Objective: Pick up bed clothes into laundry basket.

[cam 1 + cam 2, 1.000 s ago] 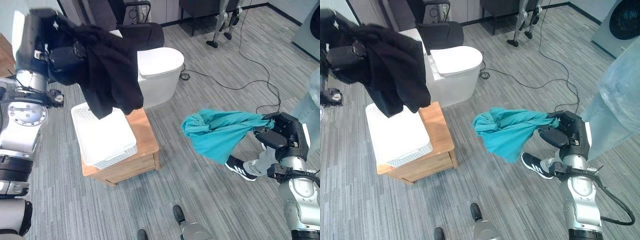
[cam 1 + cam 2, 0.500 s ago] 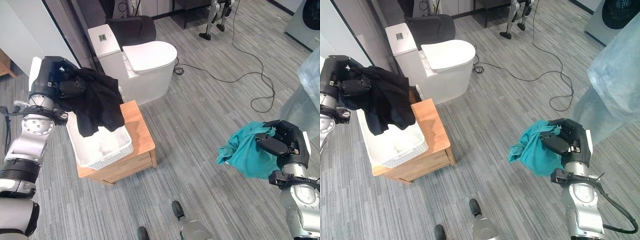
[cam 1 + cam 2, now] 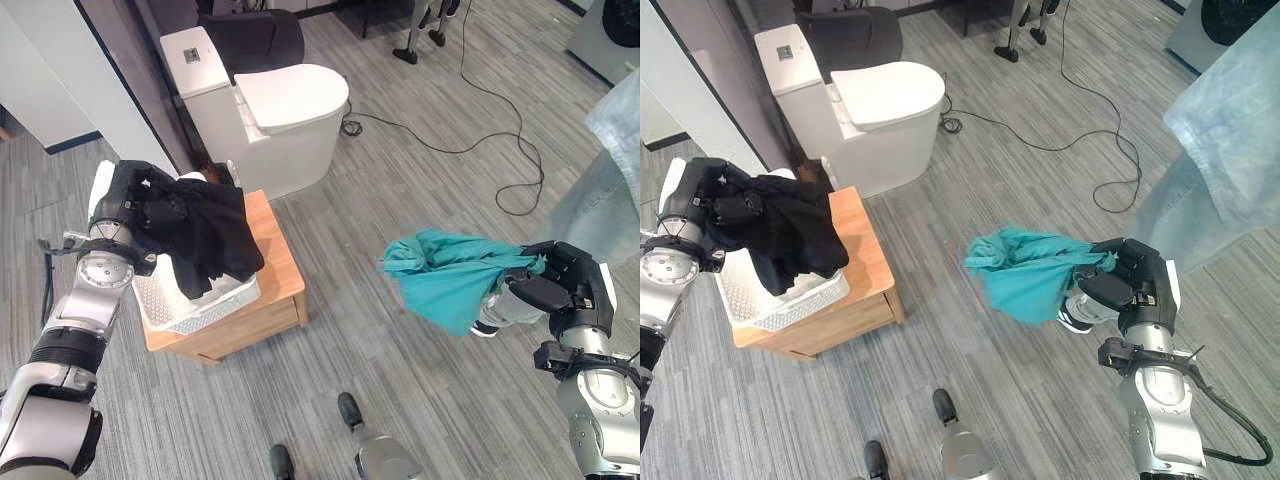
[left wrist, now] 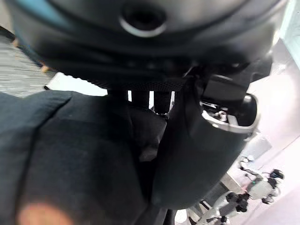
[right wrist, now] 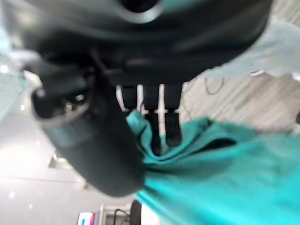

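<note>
**Clothes in both hands, basket on my left**

Toilet [image 3: 290, 110] is the biggest thing around, white, standing behind the wooden stand [image 3: 270, 290]. On that stand sits the white laundry basket [image 3: 180, 305], and that's where all this has to end up.

My left hand [image 3: 150, 200] is curled into the black garment [image 3: 215, 235], which hangs over the basket's far corner, partly inside and partly draped on the rim. My right hand [image 3: 555, 285] is closed round a bunch of the teal cloth [image 3: 445, 280], held out in the air over the floor, well apart from the basket. Someone's jeans leg [image 3: 605, 170] and a sneaker [image 3: 487, 327] are just beside that hand.

Handling guess: both pieces look light, floppy and not fragile at all. They won't hold a shape, so loose ends swing and can snag on the basket rim. Best grip is a gathered wad near the middle, though I've got the teal one by one end.

Compared with half a second ago, the black garment has come lower onto the basket. The teal cloth was balled tight against my right hand and is now flung out wide towards the stand. The whole view has shifted too, so my head moved.
</note>
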Available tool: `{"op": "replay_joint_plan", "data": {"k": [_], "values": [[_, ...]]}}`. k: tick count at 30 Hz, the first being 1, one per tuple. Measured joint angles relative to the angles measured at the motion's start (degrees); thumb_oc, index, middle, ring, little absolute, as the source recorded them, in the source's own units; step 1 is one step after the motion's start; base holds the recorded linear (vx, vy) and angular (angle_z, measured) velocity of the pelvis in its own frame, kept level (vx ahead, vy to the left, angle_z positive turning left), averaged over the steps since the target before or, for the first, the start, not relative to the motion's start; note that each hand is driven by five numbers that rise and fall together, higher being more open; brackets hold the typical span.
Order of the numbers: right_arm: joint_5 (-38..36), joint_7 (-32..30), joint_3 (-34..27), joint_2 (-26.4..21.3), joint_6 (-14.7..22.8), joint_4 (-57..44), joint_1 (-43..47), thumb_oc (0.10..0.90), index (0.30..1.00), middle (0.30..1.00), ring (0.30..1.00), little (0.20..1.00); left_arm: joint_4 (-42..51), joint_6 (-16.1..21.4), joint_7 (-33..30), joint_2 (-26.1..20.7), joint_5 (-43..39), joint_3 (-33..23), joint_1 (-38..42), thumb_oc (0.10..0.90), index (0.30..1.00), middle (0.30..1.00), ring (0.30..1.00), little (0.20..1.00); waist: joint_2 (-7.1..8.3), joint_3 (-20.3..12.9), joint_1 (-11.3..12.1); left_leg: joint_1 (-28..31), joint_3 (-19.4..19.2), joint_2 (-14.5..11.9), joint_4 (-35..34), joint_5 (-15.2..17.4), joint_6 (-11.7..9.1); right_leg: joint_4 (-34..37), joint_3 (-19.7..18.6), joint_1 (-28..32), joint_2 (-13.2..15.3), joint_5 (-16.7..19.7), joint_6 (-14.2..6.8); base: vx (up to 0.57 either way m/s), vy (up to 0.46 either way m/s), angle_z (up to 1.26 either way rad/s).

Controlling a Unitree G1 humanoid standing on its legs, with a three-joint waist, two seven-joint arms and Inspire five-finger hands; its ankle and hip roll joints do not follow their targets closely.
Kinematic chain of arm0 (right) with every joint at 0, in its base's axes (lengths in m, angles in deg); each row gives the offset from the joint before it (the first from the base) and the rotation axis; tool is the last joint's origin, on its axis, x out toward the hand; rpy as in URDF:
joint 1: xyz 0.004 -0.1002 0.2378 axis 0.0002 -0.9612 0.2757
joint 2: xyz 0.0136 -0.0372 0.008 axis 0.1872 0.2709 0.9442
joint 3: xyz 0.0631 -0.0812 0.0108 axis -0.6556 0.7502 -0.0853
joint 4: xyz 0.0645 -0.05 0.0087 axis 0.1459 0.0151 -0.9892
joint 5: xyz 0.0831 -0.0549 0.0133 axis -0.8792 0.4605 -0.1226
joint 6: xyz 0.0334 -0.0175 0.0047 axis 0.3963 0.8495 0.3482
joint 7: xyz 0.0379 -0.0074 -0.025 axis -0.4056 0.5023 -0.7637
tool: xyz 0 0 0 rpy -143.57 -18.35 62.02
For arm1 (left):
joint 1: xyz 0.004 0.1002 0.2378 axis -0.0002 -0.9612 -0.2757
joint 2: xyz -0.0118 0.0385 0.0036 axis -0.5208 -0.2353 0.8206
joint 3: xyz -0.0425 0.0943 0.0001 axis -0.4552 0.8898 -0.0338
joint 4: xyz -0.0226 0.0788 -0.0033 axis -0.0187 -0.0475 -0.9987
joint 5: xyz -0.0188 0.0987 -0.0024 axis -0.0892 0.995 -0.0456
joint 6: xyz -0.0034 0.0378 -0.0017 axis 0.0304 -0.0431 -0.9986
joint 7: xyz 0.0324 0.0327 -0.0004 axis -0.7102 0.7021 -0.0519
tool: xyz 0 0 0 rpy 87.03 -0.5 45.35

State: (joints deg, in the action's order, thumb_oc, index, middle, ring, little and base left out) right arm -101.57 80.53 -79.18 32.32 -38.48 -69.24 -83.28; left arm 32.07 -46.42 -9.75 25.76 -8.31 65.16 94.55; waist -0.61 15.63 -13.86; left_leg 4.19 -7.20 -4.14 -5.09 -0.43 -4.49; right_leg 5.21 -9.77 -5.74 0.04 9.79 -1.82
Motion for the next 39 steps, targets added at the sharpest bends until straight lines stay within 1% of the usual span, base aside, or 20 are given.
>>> {"op": "replay_joint_plan", "data": {"k": [3, 7, 10, 12, 15, 16, 19, 20, 24, 30, 32, 33, 37, 39], "values": [[0.08, -0.54, 0.02, 0.0, 0.0, 0.0, 0.01, 0.4, 0.3, 0.3, 0.3, 0.3, 0.04, 0.01, 0.0, 0.0, -0.13, -0.89, -0.15, 0.4, 0.3, 0.3, 0.3, 0.3, 0.45, 0.26, 0.36, -0.02, 0.02, 0.0, 0.01, 0.0, 0.0, 0.0, 0.02, 0.0, 0.0, 0.0, 0.0, 0.02, 0.0, 0.0], [0.43, -0.59, 0.2, 0.0, 0.0, 0.0, 0.03, 0.4, 0.3, 0.3, 0.3, 0.3, -0.09, 0.01, -0.15, -0.04, -1.4, -2.76, -0.52, 0.4, 0.3, 0.3, 0.3, 0.3, 0.47, 0.27, 0.53, -0.12, 0.12, 0.02, 0.0, 0.0, 0.0, 0.0, 0.12, -0.01, 0.06, 0.0, 0.0, 0.0, 0.0, 0.0], [0.5, -0.62, 0.36, -0.01, 0.0, 0.02, 0.06, 0.4, 0.3, 0.3, 0.3, 0.3, -3.94, 0.21, -0.13, -0.85, -1.23, -3.55, -0.29, 0.4, 0.3, 0.3, 0.3, 0.3, 0.48, 0.28, 0.53, -0.22, 0.19, -0.02, -0.03, 0.0, 0.0, 0.01, 0.14, -0.1, 0.04, -0.03, -0.01, 0.01, 0.0, 0.0], [0.49, -0.65, 0.03, -0.04, 0.0, 0.03, -0.6, 0.4, 0.3, 0.3, 0.3, 0.3, -8.57, 0.05, -0.09, -2.93, -0.97, -3.85, -0.22, 0.4, 0.3, 0.3, 0.3, 0.3, 0.54, 0.31, 0.37, -0.75, 0.17, -0.06, -0.03, -0.01, -0.01, 0.01, 0.13, -0.65, -0.01, -0.03, -0.01, 0.02, -0.002, -0.01], [0.48, -0.68, 0.05, -0.06, 0.0, 0.08, -1.22, 0.4, 0.3, 0.3, 0.3, 0.3, -12.75, -0.23, -0.1, -3.83, -0.91, -4.63, -0.21, 0.4, 0.3, 0.3, 0.3, 0.3, 0.63, 0.36, 0.45, -1.01, 0.22, -0.1, -0.01, -0.02, -0.03, 0.0, 0.19, -0.86, -0.09, 0.0, 0.02, 0.0, 0.0, 0.0], [0.47, -0.66, 0.2, -0.06, 0.0, 0.06, -1.14, 0.4, 0.3, 0.3, 0.3, 0.3, -15.51, -0.34, -0.1, -4.24, -0.91, -4.74, 0.07, 0.4, 0.3, 0.3, 0.3, 0.3, 0.83, 0.48, 0.4, -1.16, 0.26, -0.09, 0.0, -0.03, -0.03, 0.0, 0.2, -1.01, -0.06, 0.0, 0.02, 0.0, 0.0, 0.0], [0.45, -0.65, 0.35, -0.06, 0.01, 0.04, -1.13, 0.4, 0.3, 0.3, 0.3, 0.3, -17.62, -1.43, -0.11, -4.28, -0.9, -5.31, 0.09, 0.4, 0.3, 0.3, 0.3, 0.3, 1.29, 0.74, 0.49, -1.3, 0.44, -0.07, 0.01, -0.03, -0.03, 0.0, 0.3, -1.08, -0.02, 0.0, 0.02, 0.0, -0.001, 0.02], [0.4, -0.63, 0.86, -0.17, 0.03, 0.04, -0.85, 0.4, 0.3, 0.3, 0.3, 0.3, -19.59, -1.41, -0.09, -4.53, -0.53, -5.5, 0.43, 0.4, 0.3, 0.3, 0.3, 0.3, 1.82, 1.04, 0.59, -1.77, 0.53, -0.05, 0.01, -0.07, 0.02, 0.0, 0.39, -1.51, 0.06, 0.0, 0.01, 0.0, -0.004, 0.05], [0.39, -0.59, 1.76, -0.18, 0.03, -0.05, -1.04, 0.4, 0.3, 0.3, 0.3, 0.3, -22.31, -2.12, 0.04, -4.54, -0.49, -5.73, 0.44, 0.4, 0.3, 0.3, 0.3, 0.3, 2.58, 1.46, 0.57, -3.18, 0.43, 0.02, 0.03, -0.15, 0.09, 0.0, 0.26, -2.98, 0.04, 0.09, -0.08, 0.0, -0.001, 0.01], [0.39, -0.58, 2.17, -0.17, 0.03, -0.12, -1.17, 0.4, 0.3, 0.3, 0.3, 0.3, -22.38, -2.41, 0.35, -4.5, 0.15, -5.65, 0.43, 0.4, 0.3, 0.3, 0.3, 0.3, 3.27, 2.03, 0.12, -3.85, -0.27, -0.14, 0.03, -0.14, 0.08, -0.01, -0.16, -3.97, -0.24, 0.15, -0.07, 0.03, -0.015, -0.07], [0.4, -0.57, 2.29, -0.18, 0.03, -0.12, -1.13, 0.4, 0.3, 0.3, 0.3, 0.3, -22.39, -2.44, 0.51, -4.46, 0.28, -5.64, 0.43, 0.4, 0.3, 0.3, 0.3, 0.3, 3.27, 2.07, -0.16, -3.82, -0.67, -0.19, 0.03, -0.14, 0.08, -0.01, -0.54, -4.1, -0.36, 0.15, -0.07, 0.04, -0.024, -0.11], [0.39, -0.56, 2.43, -0.18, 0.03, -0.12, -1.02, 0.4, 0.3, 0.3, 0.3, 0.3, -22.38, -2.46, 0.52, -4.47, 0.52, -5.62, 0.48, 0.4, 0.3, 0.3, 0.3, 0.3, 3.26, 2.07, -0.05, -3.67, -1.59, -0.2, 0.03, -0.14, 0.07, -0.01, -1.1, -4.21, -0.47, 0.16, -0.06, 0.06, -0.044, -0.16], [0.38, -0.51, 3.11, -0.18, 0.03, -0.09, -0.94, 0.4, 0.3, 0.3, 0.3, 0.3, -21.76, -2.59, 0.53, -4.47, 0.66, -5.04, 1.5, 0.4, 0.3, 0.3, 0.3, 0.3, 3.14, 2.15, -0.08, -3.57, -1.9, -0.61, 0.02, -0.13, 0.06, -0.01, -1.58, -4.35, -0.88, 0.39, 0.19, 0.04, -0.031, -0.1], [0.35, -0.49, 3.16, -0.17, 0.03, -0.07, -0.78, 0.4, 0.3, 0.3, 0.3, 0.3, -21.45, -2.7, 0.52, -4.48, 0.62, -2.79, 3.56, 0.4, 0.3, 0.3, 0.3, 0.3, 2.94, 2.27, -0.13, -3.53, -2.1, -0.64, 0.03, -0.21, -0.06, 0.0, -1.58, -4.37, -1.08, 0.49, 0.33, 0.04, -0.035, -0.01]]}}
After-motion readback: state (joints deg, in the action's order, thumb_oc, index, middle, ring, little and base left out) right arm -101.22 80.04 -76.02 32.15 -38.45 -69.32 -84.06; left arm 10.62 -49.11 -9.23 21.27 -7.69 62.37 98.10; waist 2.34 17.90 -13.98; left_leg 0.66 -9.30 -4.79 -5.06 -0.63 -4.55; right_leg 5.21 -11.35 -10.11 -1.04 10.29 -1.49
